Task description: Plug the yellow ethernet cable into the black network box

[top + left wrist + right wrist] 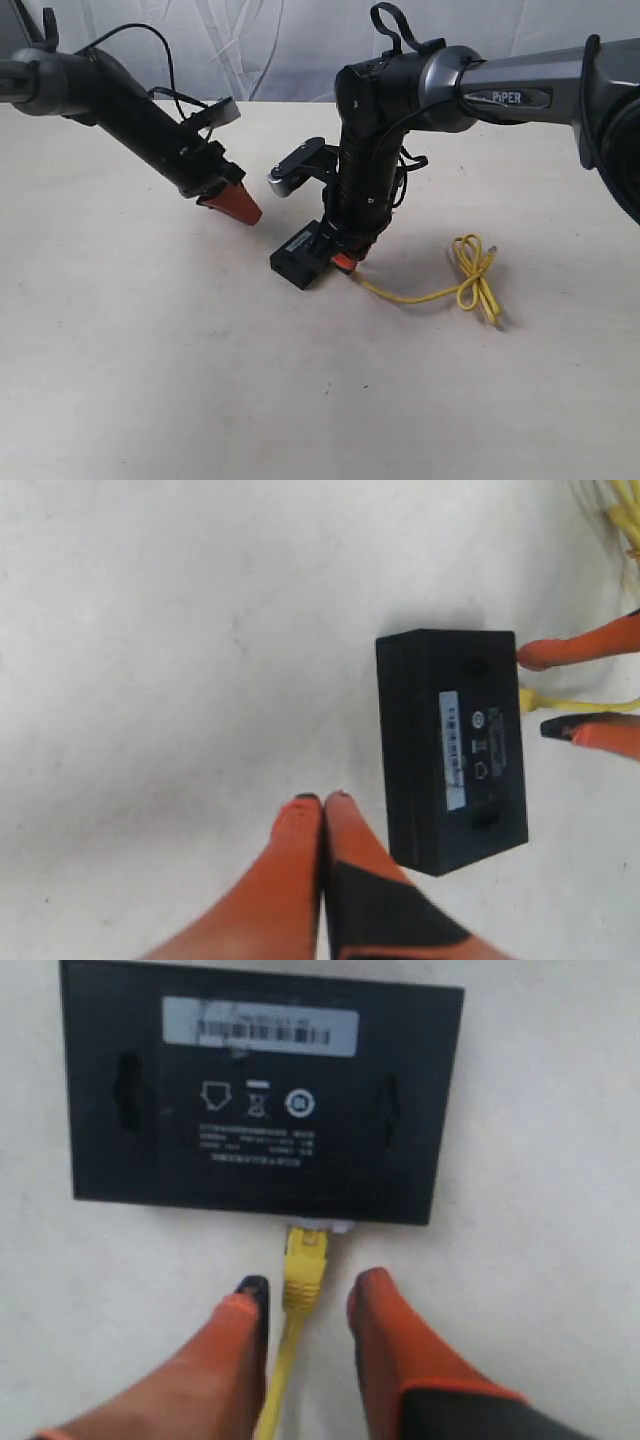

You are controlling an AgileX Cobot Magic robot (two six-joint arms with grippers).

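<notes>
Plainly legible is only "PiPER", in pale letters on the grey casing of the right arm. The white label on the black network box carries a barcode. Beneath it sit small printed symbols and lines of text too fine to read. The box is a flat, matte plastic rectangle with two slots in its top face, lying near the middle of the pale, smooth worktop.

The yellow ethernet cable is thin and glossy. Its loosely knotted loop lies toward the right edge of the worktop, and one strand runs back to the box, where its yellow boot and clear plug meet a long side wall. Whether the plug is fully home cannot be told.

The right gripper has tapered orange fingers set narrowly apart, one on each side of the cable just behind the plug, clamping nothing. The left gripper has its fingers pressed together and empty, near the box's opposite long side but apart from it.
</notes>
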